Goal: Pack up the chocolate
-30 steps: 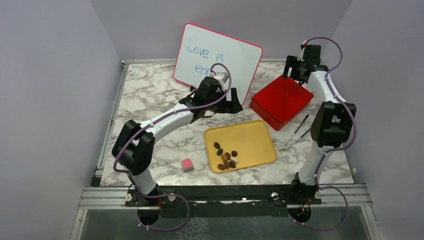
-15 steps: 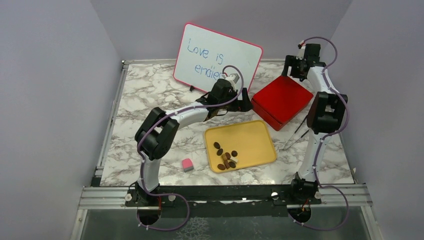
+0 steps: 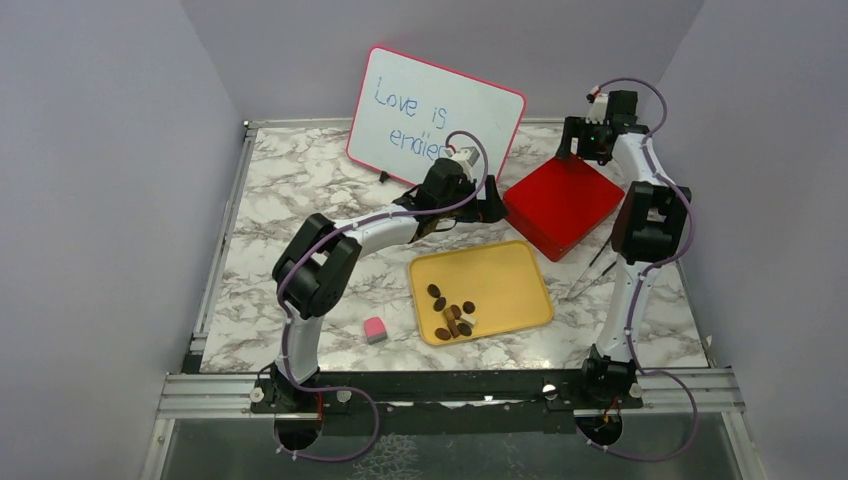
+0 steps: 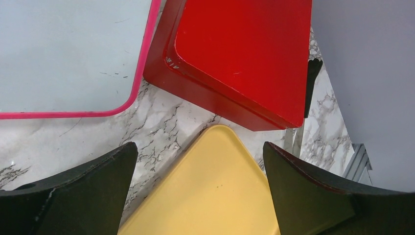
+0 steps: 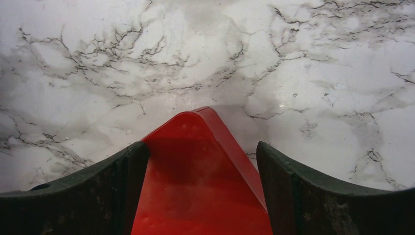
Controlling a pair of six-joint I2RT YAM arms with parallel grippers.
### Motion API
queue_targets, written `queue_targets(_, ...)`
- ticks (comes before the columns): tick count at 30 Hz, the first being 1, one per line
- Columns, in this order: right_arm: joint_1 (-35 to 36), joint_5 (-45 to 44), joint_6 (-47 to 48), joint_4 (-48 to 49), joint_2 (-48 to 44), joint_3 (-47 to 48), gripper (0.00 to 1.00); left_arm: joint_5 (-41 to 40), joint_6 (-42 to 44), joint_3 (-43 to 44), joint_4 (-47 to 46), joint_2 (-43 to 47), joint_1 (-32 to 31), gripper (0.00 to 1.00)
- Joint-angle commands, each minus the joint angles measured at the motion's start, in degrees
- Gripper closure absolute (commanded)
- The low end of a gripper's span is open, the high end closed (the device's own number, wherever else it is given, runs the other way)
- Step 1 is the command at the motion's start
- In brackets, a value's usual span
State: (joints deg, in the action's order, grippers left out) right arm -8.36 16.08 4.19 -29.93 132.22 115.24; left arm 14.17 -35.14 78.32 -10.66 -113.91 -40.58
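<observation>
Several small dark brown chocolate pieces (image 3: 452,310), with a pale one among them, lie in the near left corner of the yellow tray (image 3: 505,270). The closed red box (image 3: 562,202) stands behind the tray to the right and also shows in the left wrist view (image 4: 244,54). My left gripper (image 3: 483,208) is open and empty, hovering above the tray's far right corner, next to the box's left side. My right gripper (image 3: 577,142) is open and empty above the box's far corner (image 5: 195,171). No chocolate shows in either wrist view.
A pink-framed whiteboard (image 3: 436,115) with blue writing leans at the back. A pink-and-white cube (image 3: 375,329) sits near the front left. Thin black tongs (image 3: 596,262) lie right of the tray. Grey walls close both sides.
My left arm has reached right, from before the whiteboard to the box's left side. My right gripper has shifted slightly left and down at the box's far corner.
</observation>
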Motion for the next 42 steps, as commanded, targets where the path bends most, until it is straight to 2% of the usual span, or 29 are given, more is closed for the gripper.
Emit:
queue_targets(1, -0.34, 3.14, 0.98, -2.66, -1.59, 0.46, 0.14, 0.99, -0.11, 1.97, -1.89, -0.92, -0.12, 0.01)
queue_targets(7, -0.33, 1.85, 0.86, -2.19, -2.64, -1.15, 0.15, 0.36, 0.13, 2.75, -0.80, -1.81, -0.12, 0.02)
queue_targets(13, -0.34, -7.15, -2.74, -5.20, -2.38, 2.29, 0.15, -2.10, 3.24, 8.20, 3.88, -3.40, -0.12, 0.09)
queue_targets(17, -0.34, -11.98, -8.01, -6.61, -4.81, 3.07, 0.15, -4.62, 5.15, 11.67, 4.87, -4.05, -0.12, 0.16)
queue_targets(20, -0.34, -15.50, -11.94, -7.23, -8.45, 0.27, 0.15, -5.23, 6.04, 14.46, 4.60, -5.84, -0.12, 0.23)
queue_targets(24, -0.34, -15.39, -13.81, -7.75, -12.46, -2.83, 0.18, -4.13, 6.86, 18.64, 4.38, -8.52, -0.12, 0.31)
queue_targets(27, -0.34, -13.45, -15.23, -11.17, -13.91, -3.84, 0.27, -2.68, 7.16, 20.97, 3.42, -10.28, -0.12, 0.42)
queue_targets(32, -0.34, -6.13, -16.34, -12.44, -20.18, -12.36, 0.54, -0.32, 7.64, 22.77, 0.46, -11.95, -0.16, 0.55)
queue_targets(35, -0.32, -4.61, -17.01, -11.81, -24.74, -18.64, 0.79, 0.94, 8.27, 23.43, -0.14, -12.67, -0.37, 0.65)
queue_targets(37, -0.30, -2.93, -17.92, -11.37, -27.69, -21.94, 0.95, 1.28, 8.91, 23.53, -0.65, -12.93, -0.55, 0.66)
queue_targets(38, -0.28, -1.01, -18.49, -10.57, -29.37, -24.22, 0.99, 1.29, 9.34, 23.54, -0.68, -13.04, -0.65, 0.66)
queue_targets(42, -0.24, 0.69, -22.10, -6.37, -35.72, -33.79, 0.99, 1.87, 11.23, 24.41, -0.55, -14.06, -1.37, 0.70)
